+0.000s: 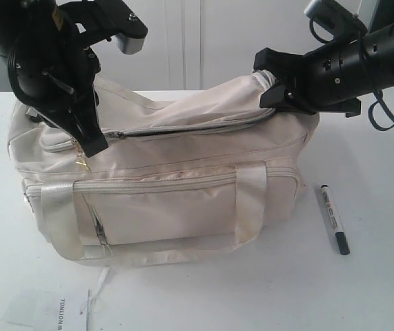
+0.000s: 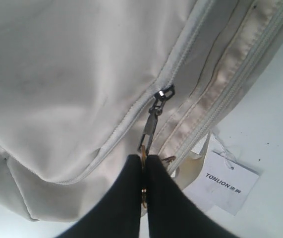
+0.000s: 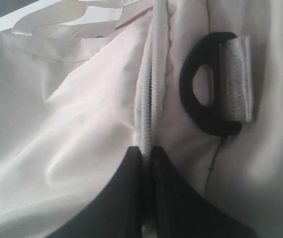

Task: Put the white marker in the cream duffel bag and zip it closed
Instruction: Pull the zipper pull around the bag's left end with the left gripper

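Observation:
The cream duffel bag [image 1: 162, 200] sits upright on the white table. To the right of the bag, the white marker [image 1: 335, 218] lies on the table, apart from it. My left gripper [image 1: 90, 148] is at the bag's left end, shut on the gold charm [image 2: 143, 191] that hangs from the top zip's slider [image 2: 163, 93]. At the bag's right end my right gripper [image 1: 269, 89] is shut on the zip tape [image 3: 148, 99], beside a black strap ring [image 3: 200, 94]. The bag's inside is hidden.
A white paper tag [image 1: 52, 310] printed TONLION lies on the table in front of the bag's left corner, tied on by a thread. Bare table [image 1: 376, 289] lies to the right of the marker and in front of the bag.

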`<action>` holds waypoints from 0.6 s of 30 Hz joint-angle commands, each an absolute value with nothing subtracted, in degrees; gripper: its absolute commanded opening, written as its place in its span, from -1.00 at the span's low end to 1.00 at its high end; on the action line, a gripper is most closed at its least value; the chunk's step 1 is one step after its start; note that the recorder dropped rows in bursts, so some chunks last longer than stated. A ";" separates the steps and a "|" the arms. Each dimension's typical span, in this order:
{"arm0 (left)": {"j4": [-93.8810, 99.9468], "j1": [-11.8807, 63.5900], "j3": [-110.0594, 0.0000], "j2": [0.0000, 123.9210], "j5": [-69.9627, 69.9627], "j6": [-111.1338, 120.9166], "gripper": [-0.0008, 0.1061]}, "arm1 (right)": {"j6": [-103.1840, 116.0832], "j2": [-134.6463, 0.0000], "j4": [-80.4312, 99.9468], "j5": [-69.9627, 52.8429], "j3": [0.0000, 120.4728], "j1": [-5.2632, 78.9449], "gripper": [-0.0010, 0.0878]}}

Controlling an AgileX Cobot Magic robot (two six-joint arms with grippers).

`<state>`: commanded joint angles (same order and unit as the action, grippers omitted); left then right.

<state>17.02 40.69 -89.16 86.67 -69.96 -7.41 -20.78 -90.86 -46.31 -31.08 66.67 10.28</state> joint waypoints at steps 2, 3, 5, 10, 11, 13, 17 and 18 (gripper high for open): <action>17.59 40.69 -89.16 86.67 -69.96 -7.41 -0.99 | -20.78 -90.86 -46.31 -30.95 66.67 10.28 -0.98; 18.06 40.69 -89.16 86.67 -69.96 -7.41 -0.99 | -20.78 -90.86 -46.31 -30.80 66.67 10.28 -0.98; 18.17 40.69 -89.16 86.67 -69.96 -7.41 -0.99 | -20.78 -90.86 -46.31 -30.66 66.67 10.28 -0.98; 19.18 40.69 -89.16 86.67 -69.96 -7.86 -0.99 | -20.78 -90.86 -46.31 -29.78 66.67 10.28 -0.98; 19.71 40.69 -89.16 86.67 -69.96 -7.86 -0.99 | -20.78 -90.86 -46.31 -29.75 66.67 10.28 -0.98; 20.40 40.69 -89.16 86.67 -69.96 -7.86 -0.99 | -20.78 -90.86 -46.31 -29.49 66.67 10.28 -0.98; 20.47 40.69 -89.16 86.67 -69.96 -7.86 -0.99 | -20.78 -90.86 -46.31 -29.00 66.75 10.18 -0.98; 20.47 40.69 -89.16 86.67 -69.96 -7.86 -0.99 | -20.78 -90.86 -46.31 -29.00 66.75 10.18 -0.98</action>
<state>20.47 40.69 -89.16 86.67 -69.96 -7.86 -20.78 -90.86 -46.31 -29.00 66.75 10.18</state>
